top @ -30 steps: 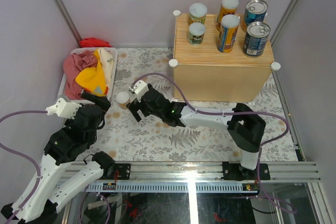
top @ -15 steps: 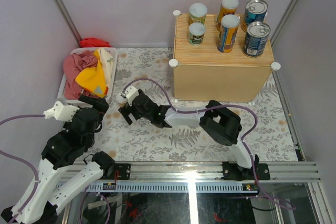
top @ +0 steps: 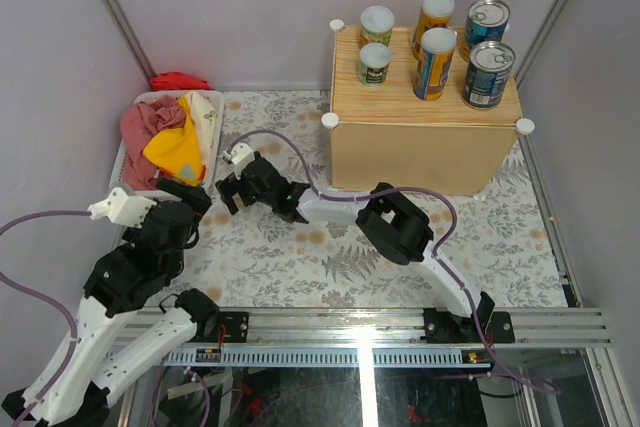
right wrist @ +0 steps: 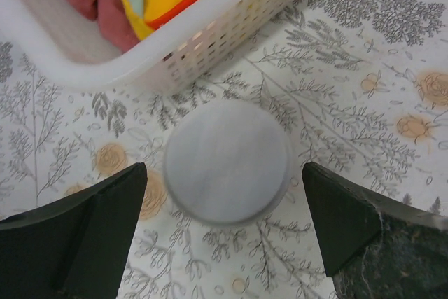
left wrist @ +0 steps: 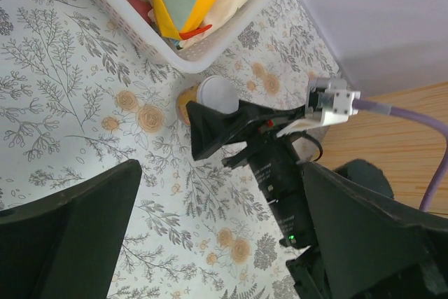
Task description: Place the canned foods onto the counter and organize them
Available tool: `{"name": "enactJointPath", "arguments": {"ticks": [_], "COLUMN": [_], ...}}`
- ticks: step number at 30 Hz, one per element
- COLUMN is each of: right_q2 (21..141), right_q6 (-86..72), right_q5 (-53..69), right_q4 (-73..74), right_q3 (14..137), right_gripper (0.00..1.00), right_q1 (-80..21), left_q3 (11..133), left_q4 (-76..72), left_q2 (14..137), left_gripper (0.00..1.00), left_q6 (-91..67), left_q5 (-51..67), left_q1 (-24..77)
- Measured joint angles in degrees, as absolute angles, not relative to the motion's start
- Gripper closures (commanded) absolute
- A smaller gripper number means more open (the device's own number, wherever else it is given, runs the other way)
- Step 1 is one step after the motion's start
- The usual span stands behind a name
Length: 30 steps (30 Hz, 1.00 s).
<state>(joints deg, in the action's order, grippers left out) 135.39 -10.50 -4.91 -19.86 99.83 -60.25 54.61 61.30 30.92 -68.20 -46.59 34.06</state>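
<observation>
The right gripper (right wrist: 224, 173) has its jaws wide apart, one finger on each side of a jar (right wrist: 227, 161). From the wrist view I look straight down on its round white lid, and a strip of mat (right wrist: 364, 47) shows between the lid and each finger, so nothing is clamped. The jar stands upright on the mat, just beside the near right corner of the basket (right wrist: 231, 29). The left wrist view shows its orange side under the lid.

The right arm (top: 400, 227) reaches from its base at the near right across to the left, low over the mat.

The left gripper (left wrist: 222, 166) also has its jaws spread wide and holds nothing. It hovers near the basket's near edge, just left of the right gripper and apart from the jar.

The basket sits far left and holds red and yellow cloths (top: 170, 142).

The counter (top: 420, 152) stands at the far right, well apart from the jar. On its top stand six cans (top: 436, 62), all upright. Two pale-lidded ones are on the left, two tall ones in the middle, and two blue tins (top: 488, 74) on the right.
</observation>
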Motion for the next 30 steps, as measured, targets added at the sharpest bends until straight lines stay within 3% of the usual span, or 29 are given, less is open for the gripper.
{"name": "enactJointPath", "arguments": {"ticks": [12,14,18,21,30], "right_q2": [143.65,144.35,144.59,144.09,131.11], "right_q6": [-11.49,-11.64,-11.51,-11.35,-9.54], "right_q5": [-2.37,-2.11,-1.98,-2.00,-3.55], "right_q4": [-17.43,-16.58,-16.12,-16.82,-13.45], "right_q3": [110.72,111.48,111.66,110.74,94.35], "right_gripper": [0.11,0.20,0.61,0.79,0.90], "right_q1": [-58.37,-58.39,-58.50,-58.50,-60.29], "left_q3": [54.63,54.63,54.63,54.63,54.63], "left_q4": [60.86,60.86,60.86,60.86,60.88], "left_q2": [31.90,31.86,31.68,31.16,29.95], "left_gripper": [0.00,0.00,0.00,0.00,0.00], "left_q6": [-63.79,-63.24,-62.57,-62.33,-63.90], "left_q5": [-47.22,-47.46,-47.66,-47.72,-48.29], "left_q1": [34.06,34.06,34.06,34.06,34.06]}}
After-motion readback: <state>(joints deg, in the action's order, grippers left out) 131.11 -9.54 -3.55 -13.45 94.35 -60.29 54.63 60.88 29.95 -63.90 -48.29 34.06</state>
